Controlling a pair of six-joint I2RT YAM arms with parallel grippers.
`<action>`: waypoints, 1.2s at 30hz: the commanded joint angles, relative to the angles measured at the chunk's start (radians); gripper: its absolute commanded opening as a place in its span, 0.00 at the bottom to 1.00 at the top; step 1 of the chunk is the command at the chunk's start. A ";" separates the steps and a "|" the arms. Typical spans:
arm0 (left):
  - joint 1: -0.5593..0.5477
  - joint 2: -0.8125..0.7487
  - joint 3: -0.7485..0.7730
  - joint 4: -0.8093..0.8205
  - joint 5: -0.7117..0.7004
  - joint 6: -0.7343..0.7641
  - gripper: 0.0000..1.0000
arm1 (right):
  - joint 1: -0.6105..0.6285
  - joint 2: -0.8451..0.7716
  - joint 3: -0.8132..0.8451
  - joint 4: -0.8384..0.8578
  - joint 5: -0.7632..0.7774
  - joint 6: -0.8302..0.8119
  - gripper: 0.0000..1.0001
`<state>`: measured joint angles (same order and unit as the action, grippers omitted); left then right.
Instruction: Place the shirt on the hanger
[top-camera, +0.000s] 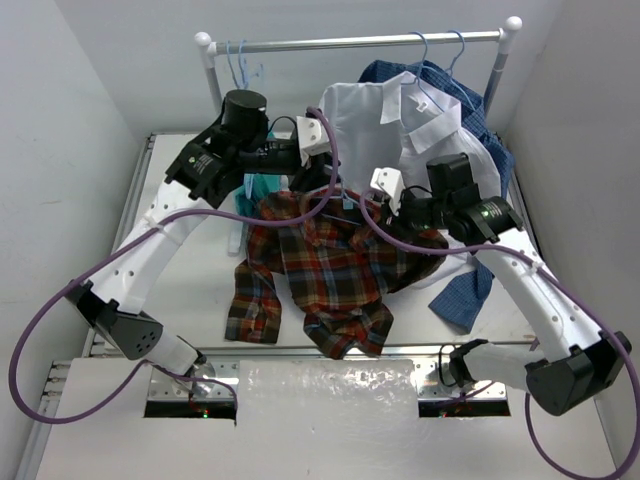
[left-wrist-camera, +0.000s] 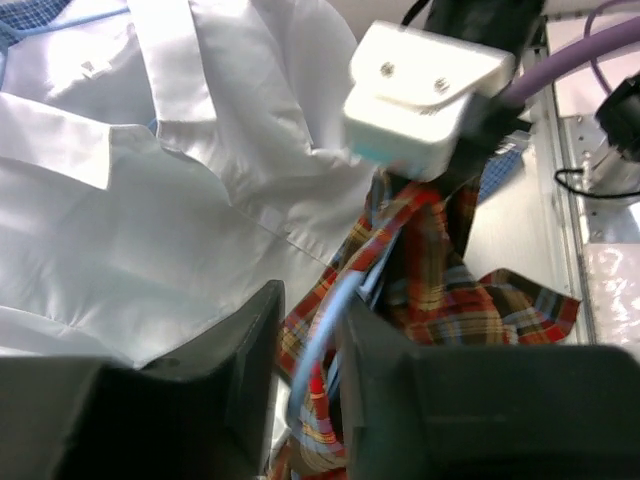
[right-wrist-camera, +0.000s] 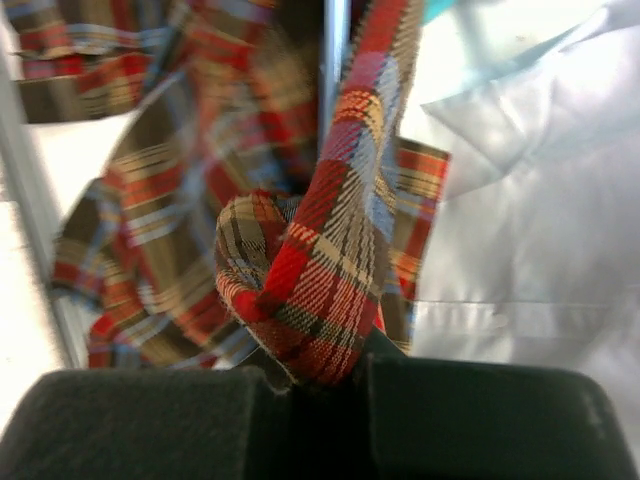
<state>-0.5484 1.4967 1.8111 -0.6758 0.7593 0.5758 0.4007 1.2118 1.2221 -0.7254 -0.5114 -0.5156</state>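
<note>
One white shirt (top-camera: 372, 122) and one blue shirt (top-camera: 462, 295) crowd the plaid shirt (top-camera: 330, 265).

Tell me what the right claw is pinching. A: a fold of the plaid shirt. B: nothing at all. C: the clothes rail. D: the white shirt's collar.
A: the right wrist view shows the right claw shut on a bunched fold of the plaid shirt, while the white shirt lies off to the side.
</note>
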 joint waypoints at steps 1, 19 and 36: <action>-0.001 -0.036 -0.033 0.090 0.005 -0.057 0.37 | -0.005 -0.037 -0.003 -0.047 -0.108 0.022 0.00; 0.001 -0.090 -0.117 0.302 -0.656 -0.240 1.00 | -0.071 -0.077 -0.141 0.158 0.169 0.387 0.00; -0.004 -0.424 -0.645 0.466 -0.776 -0.129 1.00 | -0.082 0.215 0.406 0.354 0.428 0.557 0.00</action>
<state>-0.5495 1.1305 1.1793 -0.3370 -0.0380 0.4377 0.3286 1.4055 1.4837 -0.4953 -0.1719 -0.0044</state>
